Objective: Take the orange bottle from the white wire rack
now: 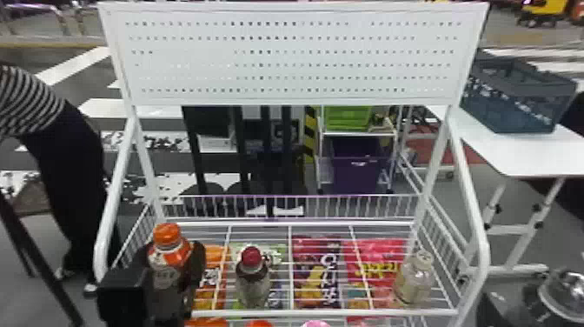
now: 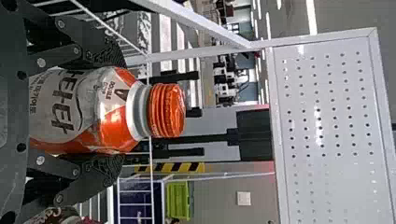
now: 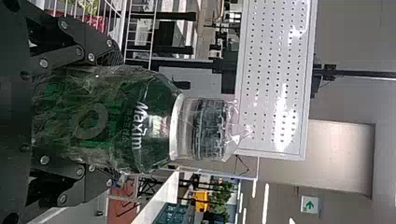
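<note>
The orange bottle point(image 1: 170, 261) stands upright at the left of the white wire rack point(image 1: 330, 311), with my left gripper point(image 1: 174, 263) around its body. In the left wrist view the left gripper point(image 2: 117, 111) is shut on the orange bottle point(image 2: 112, 128), a finger against each side below the orange cap. Whether its base touches the rack is hidden. My right gripper point(image 3: 116, 119) is shut on a green bottle point(image 3: 154, 126) with a dark cap and clear wrap, as the right wrist view shows.
A dark bottle with a red cap point(image 1: 252, 278) stands to the right, and a pale bottle point(image 1: 413, 278) near the right side. Colourful snack bags point(image 1: 319, 278) lie beneath the wires. The rack's white pegboard point(image 1: 291, 56) rises behind.
</note>
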Tool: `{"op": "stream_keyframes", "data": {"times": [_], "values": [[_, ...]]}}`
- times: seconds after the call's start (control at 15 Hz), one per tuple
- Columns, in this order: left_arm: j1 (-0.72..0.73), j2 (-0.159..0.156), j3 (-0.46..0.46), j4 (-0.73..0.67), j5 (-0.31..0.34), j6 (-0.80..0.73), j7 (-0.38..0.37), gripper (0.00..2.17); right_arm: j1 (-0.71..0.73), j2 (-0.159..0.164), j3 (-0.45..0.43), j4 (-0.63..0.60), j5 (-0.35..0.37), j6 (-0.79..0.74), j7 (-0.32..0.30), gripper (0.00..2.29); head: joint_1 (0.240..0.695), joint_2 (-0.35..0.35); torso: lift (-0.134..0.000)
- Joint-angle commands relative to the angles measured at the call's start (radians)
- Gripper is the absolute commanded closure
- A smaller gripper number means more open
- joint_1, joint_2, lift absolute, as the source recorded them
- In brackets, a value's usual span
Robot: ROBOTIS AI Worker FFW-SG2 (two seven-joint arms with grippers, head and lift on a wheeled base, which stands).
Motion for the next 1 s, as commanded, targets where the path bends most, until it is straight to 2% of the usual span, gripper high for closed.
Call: {"op": "stream_keyframes", "data": {"times": [0.0,0.33,0.53,0.93], "values": [[0.059,0.005,0.022,-0.095,-0.008,0.017,0.007,1.68,-0.002,0.001,0.001,0.001,-0.001,-0.003,0.001,0.83,0.499,0.000,0.000],[0.186,0.002,0.082,-0.203,-0.011,-0.010,0.016,1.68,-0.005,0.001,0.005,0.000,-0.002,-0.003,0.001,0.83,0.499,0.000,0.000],[0.230,0.001,0.082,-0.213,-0.017,-0.096,0.033,1.69,-0.007,0.001,0.011,-0.005,-0.002,-0.003,0.002,0.83,0.499,0.000,0.000],[0.289,-0.007,0.056,-0.244,-0.060,-0.102,0.050,1.69,-0.004,0.001,0.012,-0.006,-0.004,-0.009,0.002,0.83,0.499,0.000,0.000]]}}
